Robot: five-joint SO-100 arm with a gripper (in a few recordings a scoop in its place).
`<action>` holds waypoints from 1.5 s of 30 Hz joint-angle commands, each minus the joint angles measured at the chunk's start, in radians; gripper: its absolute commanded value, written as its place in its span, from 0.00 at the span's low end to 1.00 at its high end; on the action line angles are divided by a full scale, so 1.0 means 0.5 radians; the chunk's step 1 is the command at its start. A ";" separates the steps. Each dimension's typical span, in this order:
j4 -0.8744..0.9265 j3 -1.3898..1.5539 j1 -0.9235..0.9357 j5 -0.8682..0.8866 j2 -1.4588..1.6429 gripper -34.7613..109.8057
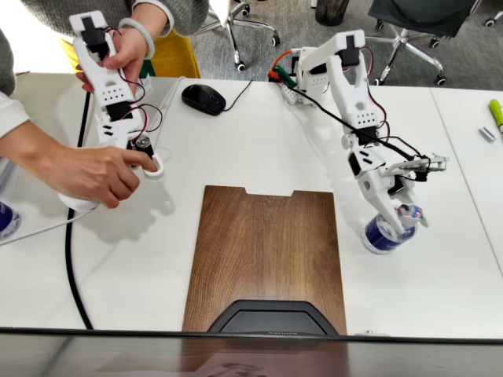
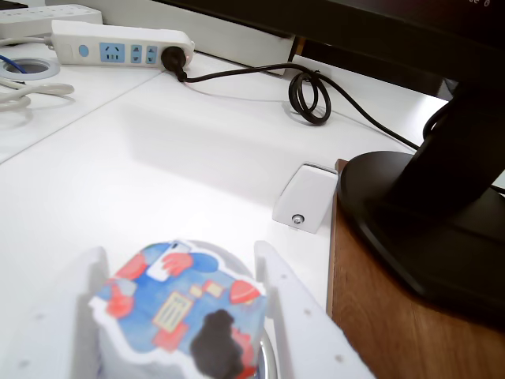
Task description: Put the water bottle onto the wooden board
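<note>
Water bottle (image 1: 387, 232) stands beside the wooden board (image 1: 266, 259) — not yet on it; I see my gripper (image 1: 401, 216) straddling its cap — transfer remains.

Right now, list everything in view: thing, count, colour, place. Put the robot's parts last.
water bottles: two, clear with blue label, one on the table right of the board in the fixed view, between the gripper's fingers, the other at the left edge
wooden board: one, dark brown, centre of the table
monitor base: one, black, on the board's near end
mouse: one, black, far side of the table
power strips: two, white, top left of the wrist view
cable: one, black, coiled beyond the monitor base
marker: one, yellow-green, right edge
table: one, white
office chairs: dark, behind the table
arm: one, white
gripper: one, white, around the bottle
</note>
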 commanded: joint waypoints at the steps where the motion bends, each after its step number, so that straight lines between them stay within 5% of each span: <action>1: -0.021 -0.067 -0.015 -0.046 0.040 0.34; 7: -0.028 -0.067 -0.015 -0.052 0.037 0.24; 45: -0.025 -0.064 -0.012 0.003 0.417 0.24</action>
